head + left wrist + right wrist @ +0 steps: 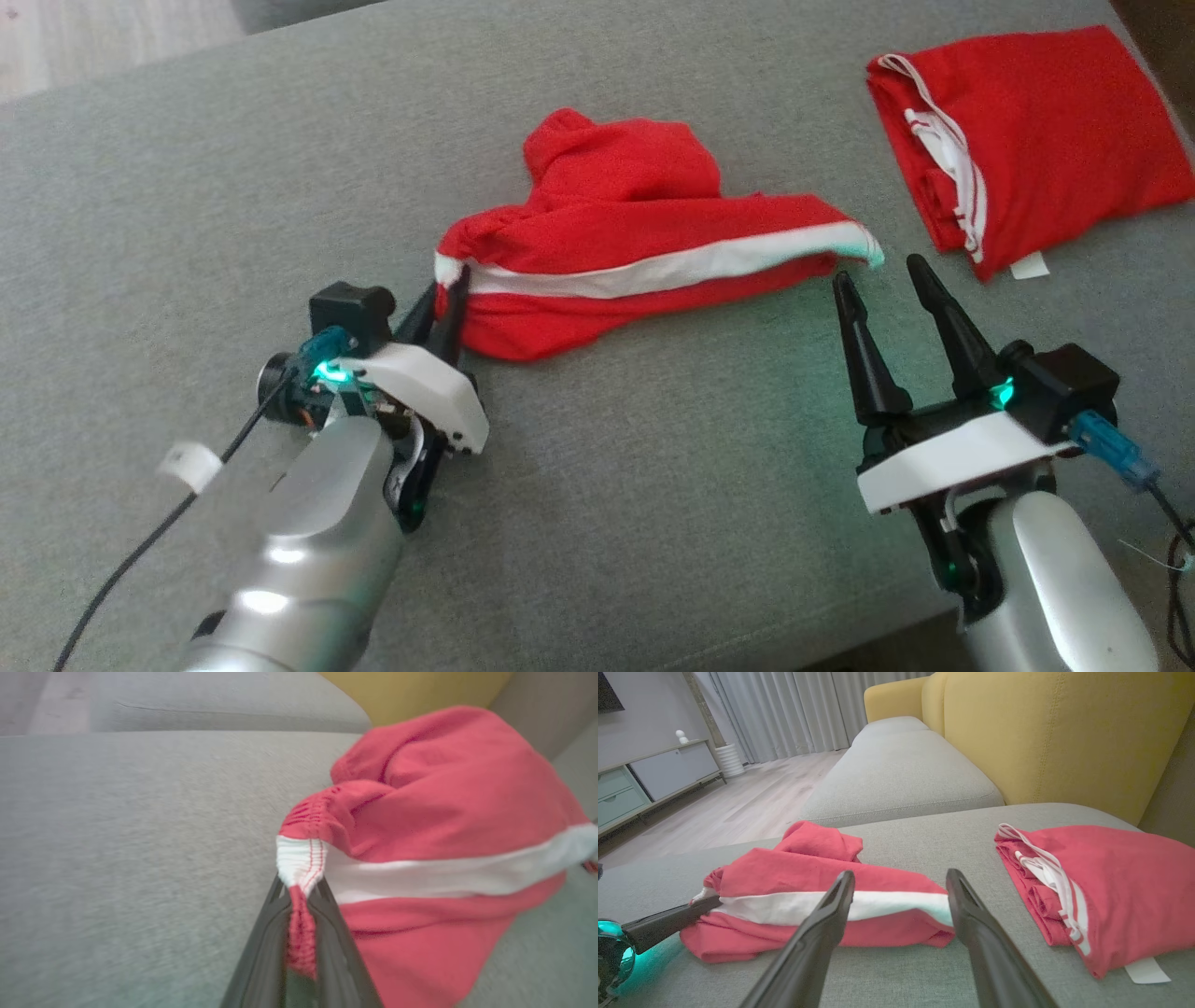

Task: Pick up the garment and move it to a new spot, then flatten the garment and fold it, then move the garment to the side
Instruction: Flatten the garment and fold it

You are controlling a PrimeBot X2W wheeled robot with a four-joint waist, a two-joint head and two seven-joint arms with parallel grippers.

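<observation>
Garment (pixel 635 252), red with a broad white stripe, lies crumpled at the centre of the head view on a grey cushion (pixel 653 523), its elastic edge at the left end clenched between the closed fingers of the left gripper (pixel 446 303); the left wrist view shows the gathered red-and-white hem pinched tight between the two dark fingers. At the lower right of the head view the right gripper (pixel 879 270) stands with its fingers spread wide and grasping nothing, its tips just beside the stripe's right end; whether they touch the fabric cannot be told. A folded red cloth (pixel 1036 131) with thin white trim sits at the upper right, apart from the garment, with a white label (pixel 1030 268) sticking out at its lower edge. Bare grey fabric lies between the two red pieces, and nothing stands between either gripper and the garment. A dark cable (pixel 140 551) with a white tag (pixel 189 465) runs along the left arm at the lower left. In the right wrist view a yellow backrest (pixel 1064 742) rises at the upper right behind the seat, a second grey cushion (pixel 901 774) extends toward the top centre, and pale curtains (pixel 794 714), a light wooden floor (pixel 752 798) and a low cabinet (pixel 658 774) fill the upper left.
</observation>
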